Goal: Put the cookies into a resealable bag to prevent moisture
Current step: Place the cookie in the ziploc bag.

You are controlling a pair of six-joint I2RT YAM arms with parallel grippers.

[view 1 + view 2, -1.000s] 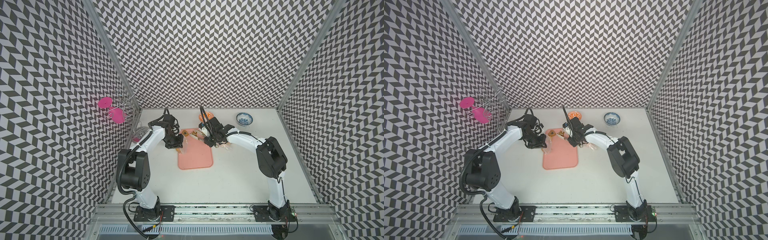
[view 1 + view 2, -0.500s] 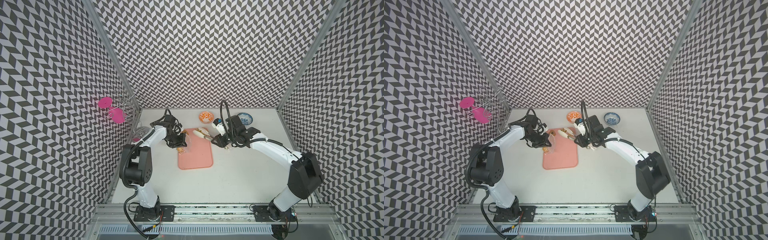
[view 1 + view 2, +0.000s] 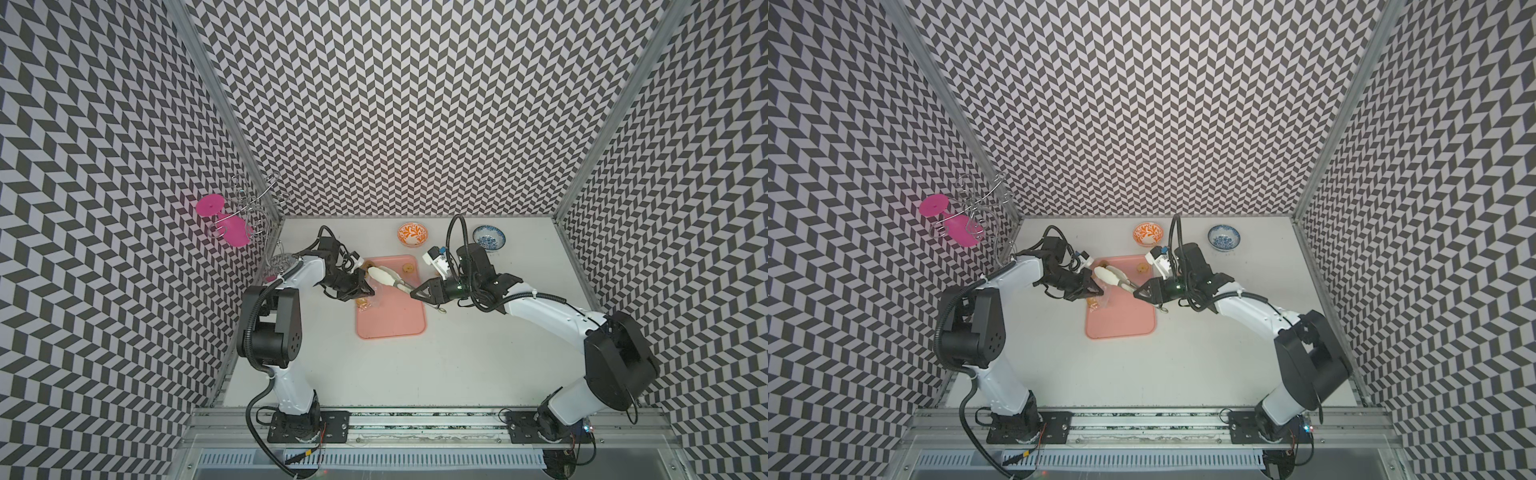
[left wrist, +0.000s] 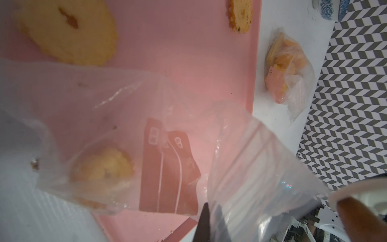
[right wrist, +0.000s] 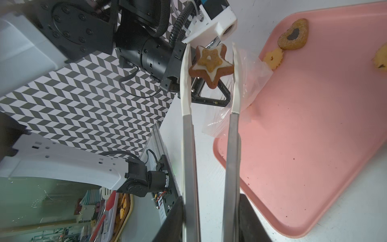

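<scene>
The right gripper (image 3: pixel 417 291), closed on the tongs (image 3: pixel 386 276) whose length points toward the nearer left gripper (image 3: pixel 362 291), holds the star cookie (image 5: pixel 211 62) in their tips just beside the bag (image 5: pixel 254 77), which the left jaws clamp by its edge above the tray (image 3: pixel 395 328).

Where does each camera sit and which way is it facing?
Top views: above the front rail, looking down on the table; both arms show whole.
Left wrist: on the left arm, looking past the bag onto the pink tray; left tool's dark tip shows.
Right wrist: on the right arm, looking along the tongs to the star cookie; left arm shows.
Shared: both wrist views show tray and bag.
</scene>
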